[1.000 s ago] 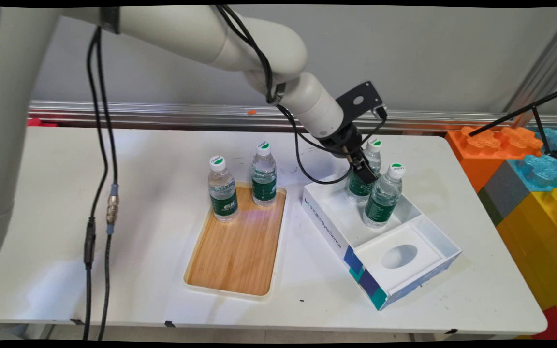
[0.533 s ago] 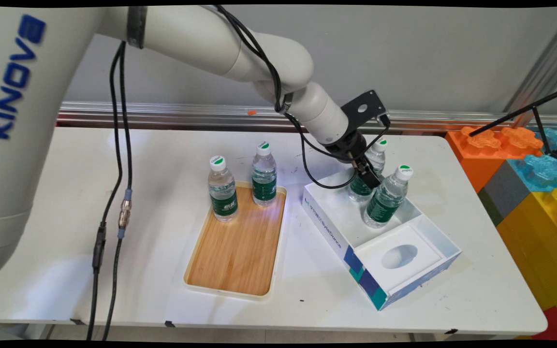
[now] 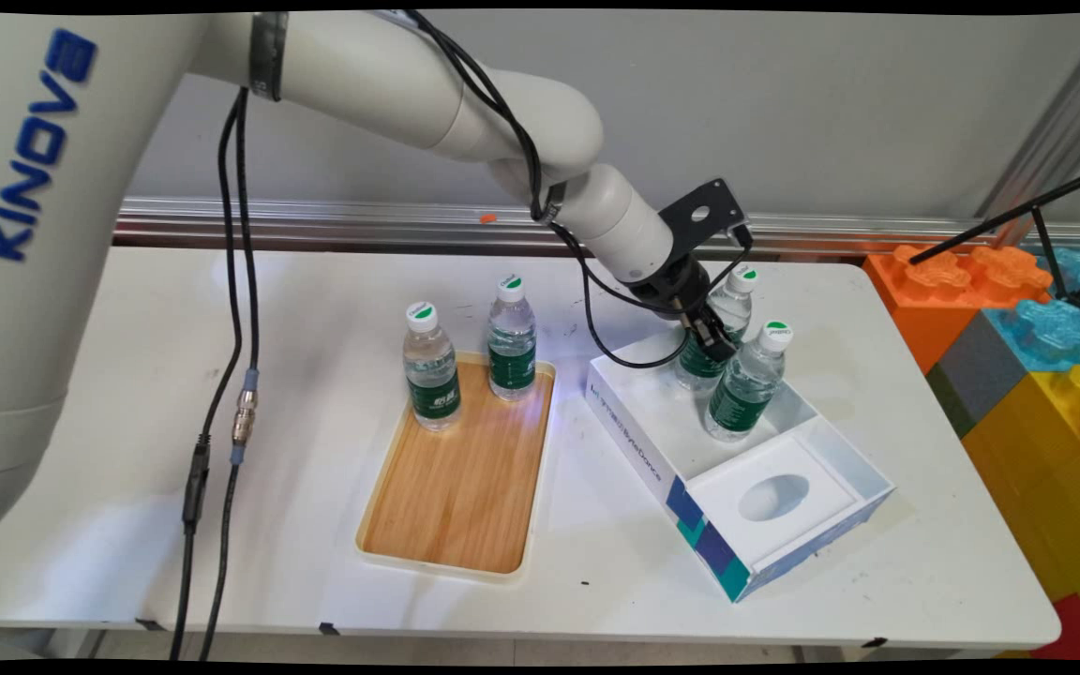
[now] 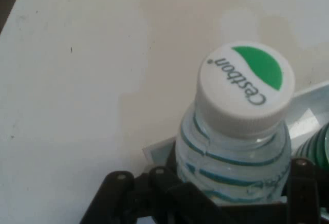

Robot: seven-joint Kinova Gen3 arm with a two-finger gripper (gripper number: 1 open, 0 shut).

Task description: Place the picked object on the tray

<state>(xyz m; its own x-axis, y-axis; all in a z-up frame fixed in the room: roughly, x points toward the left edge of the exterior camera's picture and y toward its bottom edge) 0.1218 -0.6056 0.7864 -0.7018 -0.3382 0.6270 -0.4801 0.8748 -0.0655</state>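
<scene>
A white cardboard box (image 3: 636, 442) lies right of centre on the table with two clear water bottles in its far compartment, both with green labels and white caps. My gripper (image 3: 713, 339) reaches down between them and is shut on the rear bottle (image 3: 733, 302), which leans to the right. In the hand view that bottle (image 4: 239, 82) fills the space between my fingers (image 4: 163, 183), cap uppermost. The front bottle (image 3: 742, 394) stands close beside the gripper and also leans right; its label (image 4: 320, 149) shows at the hand view's right edge.
A wooden tray (image 3: 456, 469) with a cream rim lies left of the box, with two more water bottles (image 3: 431, 370) (image 3: 512, 342) at its far end. Large coloured toy blocks (image 3: 1018, 347) stand past the table's right edge. Black cables (image 3: 221, 375) hang at left.
The gripper moved right and slightly down onto the rear bottle. Both bottles in the box tipped to the right; the front one has since swung partly back.
</scene>
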